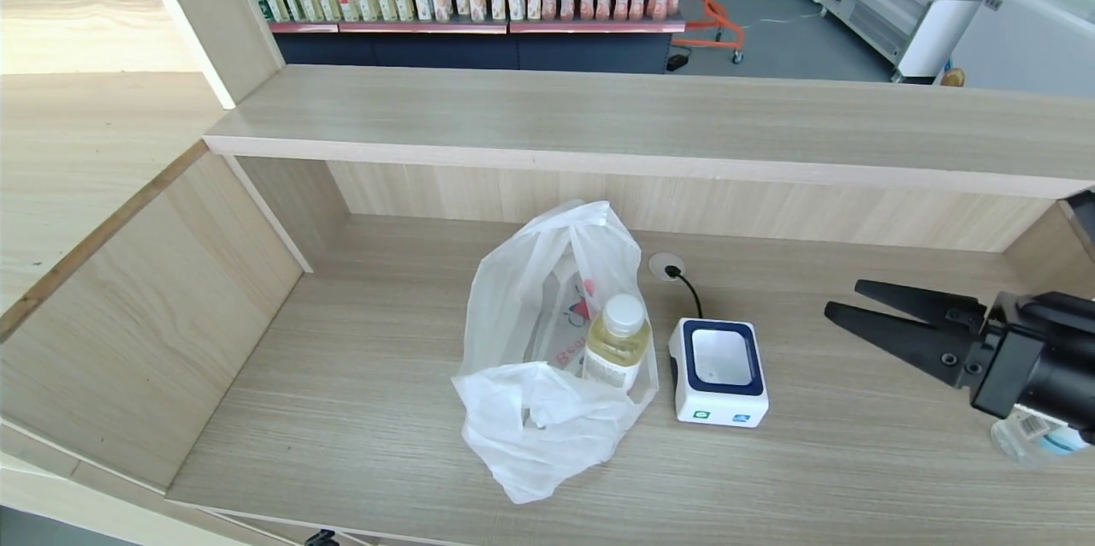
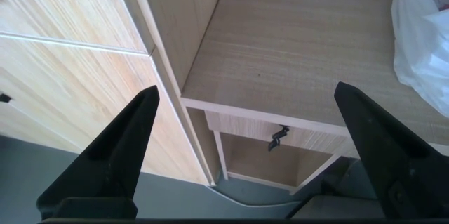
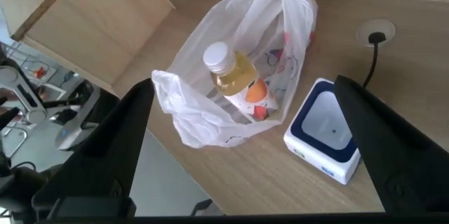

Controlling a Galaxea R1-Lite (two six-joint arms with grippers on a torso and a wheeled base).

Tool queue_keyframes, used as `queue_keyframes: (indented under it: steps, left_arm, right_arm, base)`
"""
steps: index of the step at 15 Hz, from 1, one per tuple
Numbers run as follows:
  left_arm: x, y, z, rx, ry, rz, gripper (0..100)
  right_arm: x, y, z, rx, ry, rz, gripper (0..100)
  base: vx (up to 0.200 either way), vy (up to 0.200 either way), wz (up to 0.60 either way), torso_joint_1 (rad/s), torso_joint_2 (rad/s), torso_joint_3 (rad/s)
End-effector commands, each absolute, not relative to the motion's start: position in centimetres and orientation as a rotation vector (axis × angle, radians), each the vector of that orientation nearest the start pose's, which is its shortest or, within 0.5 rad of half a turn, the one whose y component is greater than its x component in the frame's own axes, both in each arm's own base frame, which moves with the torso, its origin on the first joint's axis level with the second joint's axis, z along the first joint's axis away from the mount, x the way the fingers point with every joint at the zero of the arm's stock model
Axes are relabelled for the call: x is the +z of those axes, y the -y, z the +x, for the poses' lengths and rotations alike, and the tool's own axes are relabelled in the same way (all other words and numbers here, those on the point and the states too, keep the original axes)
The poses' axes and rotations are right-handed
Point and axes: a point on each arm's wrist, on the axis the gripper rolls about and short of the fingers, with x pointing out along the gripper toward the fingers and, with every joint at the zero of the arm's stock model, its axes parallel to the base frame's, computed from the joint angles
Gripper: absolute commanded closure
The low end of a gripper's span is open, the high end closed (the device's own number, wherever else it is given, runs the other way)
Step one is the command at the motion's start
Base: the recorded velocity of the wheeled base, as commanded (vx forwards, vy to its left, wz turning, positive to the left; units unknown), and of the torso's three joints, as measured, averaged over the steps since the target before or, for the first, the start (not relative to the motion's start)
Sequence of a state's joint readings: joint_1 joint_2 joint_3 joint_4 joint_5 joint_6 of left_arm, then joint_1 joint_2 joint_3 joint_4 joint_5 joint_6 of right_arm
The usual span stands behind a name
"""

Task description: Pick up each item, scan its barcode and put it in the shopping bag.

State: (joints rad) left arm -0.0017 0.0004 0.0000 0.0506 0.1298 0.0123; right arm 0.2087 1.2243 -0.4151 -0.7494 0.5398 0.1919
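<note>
One yellow-filled clear plastic bottle [image 1: 616, 342] was found bagged in the thin white plastic shopping bag [image 1: 526, 418], just beside the white-and-blue box scanner [image 1: 717, 370]. Left gripper [image 2: 245, 94] and right gripper [image 1: 843, 298] were spread open, empty. A small clear labelled item [image 1: 1031, 435], well apart from the scanner, was judged unscanned.

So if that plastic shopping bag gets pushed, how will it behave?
The shopping bag looks thin and crumpled, so it would probably fold rather than slide as one piece. The bottle inside likely anchors it somewhat, though that bottle looks tall and might tip.
</note>
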Motion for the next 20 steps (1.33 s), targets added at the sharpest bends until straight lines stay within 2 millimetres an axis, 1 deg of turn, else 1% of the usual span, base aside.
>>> queue_keyframes:
  steps: [1, 2, 6, 9, 11, 13, 14, 16, 20]
  left_arm:
    - [7.0, -0.3, -2.3, 0.129, -0.051, 0.016, 0]
    - [7.0, -0.3, -2.3, 0.129, -0.051, 0.014, 0]
    - [7.0, -0.3, -2.3, 0.129, -0.051, 0.014, 0]
    - [7.0, -0.3, -2.3, 0.129, -0.051, 0.014, 0]
    - [7.0, -0.3, -2.3, 0.129, -0.051, 0.013, 0]
    - [7.0, -0.3, -2.3, 0.129, -0.051, 0.013, 0]
    - [7.0, -0.3, -2.3, 0.129, -0.049, 0.003, 0]
    - [7.1, -0.3, -2.3, 0.133, -0.045, -0.03, 0]
    - [7.1, -0.3, -2.3, 0.133, -0.045, -0.029, 0]
  right_arm:
    - [20.5, -4.3, 15.2, 0.738, -0.092, 0.185, 0]
    - [20.5, -4.2, 15.2, 0.733, -0.093, 0.185, 0]
    - [20.2, -3.4, 15.5, 0.677, -0.102, 0.19, 0]
    - [20.2, -3.1, 15.6, 0.657, -0.101, 0.191, 0]
    - [20.2, -3.0, 15.6, 0.649, -0.1, 0.19, 0]
    - [20.0, -2.4, 15.9, 0.608, -0.109, 0.195, 0]
    - [19.7, -1.9, 16.0, 0.574, -0.145, 0.206, 0]
    - [19.3, -1.4, 15.8, 0.538, -0.191, 0.221, 0]
    - [19.1, -1.4, 14.9, 0.534, -0.219, 0.23, 0]
  base:
    - [0.0, 0.0, 0.0, 0.0, 0.0, 0.0]
    - [0.0, 0.0, 0.0, 0.0, 0.0, 0.0]
    - [-0.2, 0.0, 0.0, 0.01, 0.0, -0.001]
    - [0.0, 0.0, 0.0, 0.0, 0.0, 0.0]
    - [0.0, -0.2, 0.0, 0.0, 0.0, 0.012]
    - [0.0, -0.2, 0.0, 0.007, 0.0, 0.005]
    - [0.0, -0.2, 0.0, 0.007, 0.01, -0.002]
    - [0.0, -0.2, 0.0, 0.01, 0.01, 0.0]
    - [0.0, -0.2, 0.0, 0.002, 0.0, 0.001]
